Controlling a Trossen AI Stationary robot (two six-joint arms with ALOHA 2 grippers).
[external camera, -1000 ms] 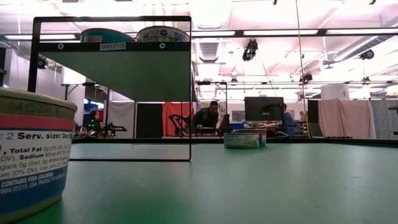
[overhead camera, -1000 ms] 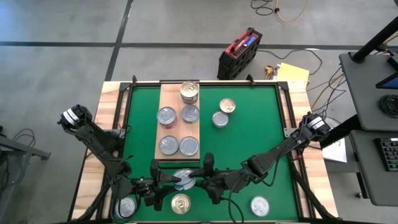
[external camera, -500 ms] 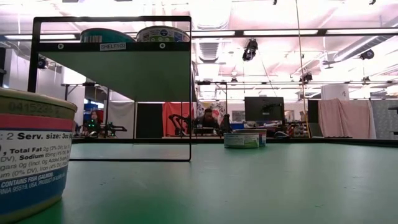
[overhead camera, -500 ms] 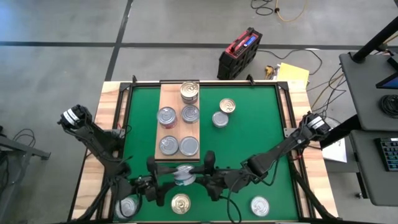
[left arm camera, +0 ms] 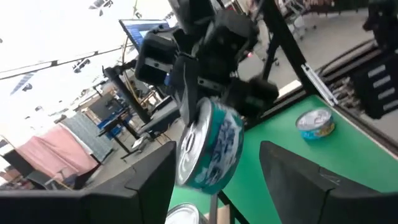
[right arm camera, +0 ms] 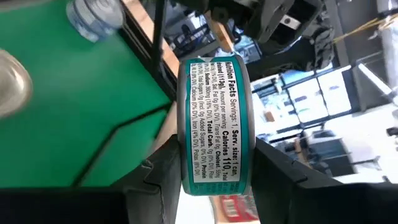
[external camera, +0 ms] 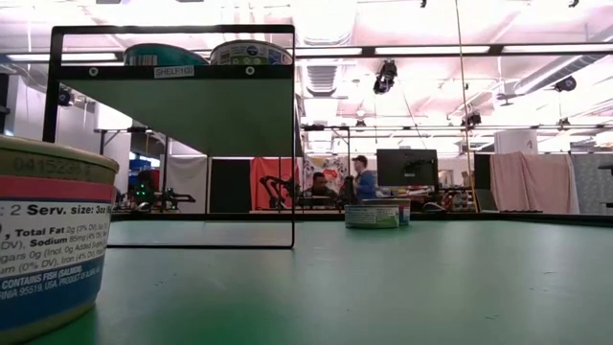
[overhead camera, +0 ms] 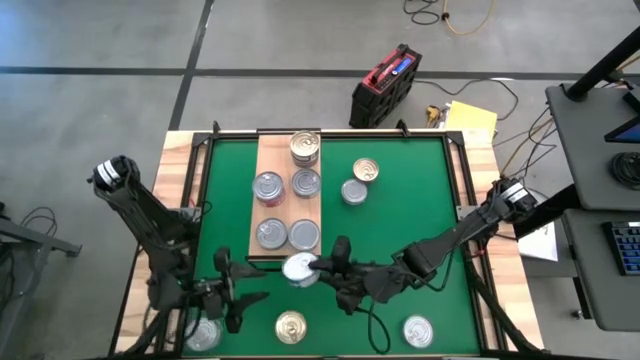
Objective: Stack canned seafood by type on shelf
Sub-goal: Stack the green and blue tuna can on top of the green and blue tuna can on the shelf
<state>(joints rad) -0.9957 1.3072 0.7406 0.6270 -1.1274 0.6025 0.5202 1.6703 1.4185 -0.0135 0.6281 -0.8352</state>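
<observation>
My right gripper (overhead camera: 308, 270) is shut on a teal-labelled can (overhead camera: 300, 268) with a silver lid, just off the near edge of the wooden shelf (overhead camera: 272, 150). My left gripper (overhead camera: 248, 296) stands open to the can's left, holding nothing. In the left wrist view the can (left arm camera: 208, 149) hangs ahead of the gap between my left gripper's (left arm camera: 217, 186) fingers. Several cans rest on their bases on the shelf, with one pair stacked at its far end (overhead camera: 305, 147). Two cans (overhead camera: 360, 182) sit on the green mat to the shelf's right. My right gripper pinches the can by its two flat ends (right arm camera: 186, 174), one finger (right arm camera: 155, 186) on each end, so the label wall faces my wrist. The fingers come roughly level from the table's right side. The can is lifted clear of the mat and sits tilted in the hold.
Three more cans lie near the table's front edge (overhead camera: 205, 333), (overhead camera: 290, 327), (overhead camera: 417, 330). One of them looms at the left of the low view (external camera: 48, 240). A red and black case (overhead camera: 385, 85) lies on the floor beyond the table. The green mat holds two cans right of the shelf.
My left gripper has opened, let go of the can and drawn back toward the table's left edge, rising a little. My right gripper keeps the can and has rolled, carrying it slightly toward the shelf's near edge, its silver lid now turned more upward.
</observation>
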